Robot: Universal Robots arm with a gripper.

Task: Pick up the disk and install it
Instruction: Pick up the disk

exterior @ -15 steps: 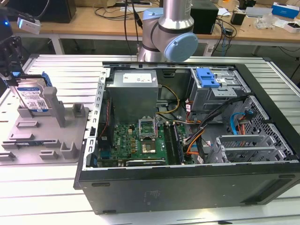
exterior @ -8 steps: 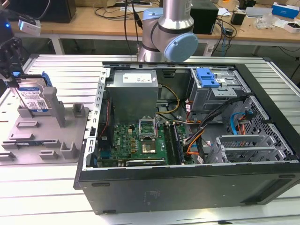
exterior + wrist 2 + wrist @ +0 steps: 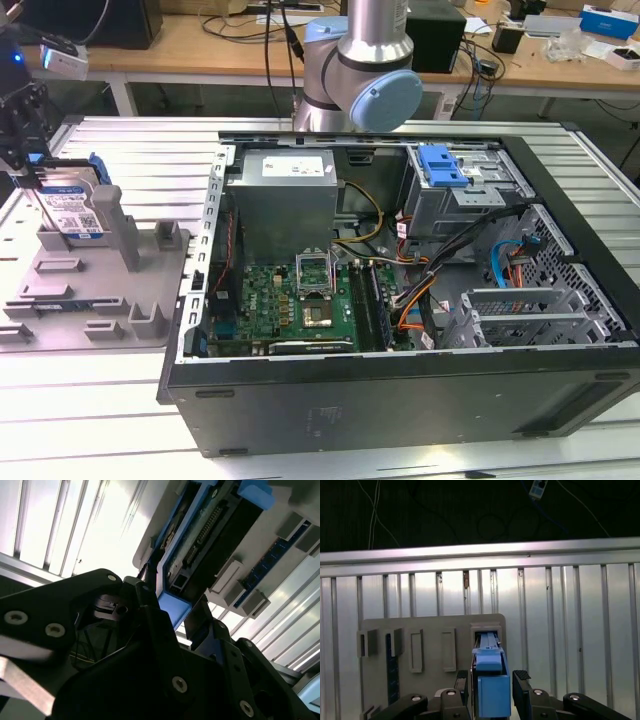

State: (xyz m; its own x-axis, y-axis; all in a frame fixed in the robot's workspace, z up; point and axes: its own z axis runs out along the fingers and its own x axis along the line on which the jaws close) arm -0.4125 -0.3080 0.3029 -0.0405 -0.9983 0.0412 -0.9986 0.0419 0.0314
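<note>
over at the exterior view's left, the gripper (image 3: 30, 165) hangs right at the top corner of the disk (image 3: 72, 210). the disk stands on edge in a slot of a grey holder plate (image 3: 110, 290), its white-and-blue label facing out and its blue frame showing along the top and side. the plate lies flat on a ribbed metal table (image 3: 90, 410), with a few other grey posts and pockets moulded into it.

in the first wrist view the two black fingers (image 3: 522, 695) stand a little apart, one on each side of the disk's blue edge. they sit very close to it, with a slim dark gap on at least one side, so they straddle the disk rather than squeeze it. the bottom of the disk sits down in its slot in the plate.

just beside the plate, toward the exterior view's right, an open computer case (image 3: 400, 400) lies on its side. inside it i can see a grey power box (image 3: 285, 195), a green board (image 3: 290, 300), bundles of wires, and a drive cage with a blue latch (image 3: 443, 165). the arm's base (image 3: 360, 70) rises behind the case, and a wooden bench (image 3: 200, 40) runs along the back.
</note>
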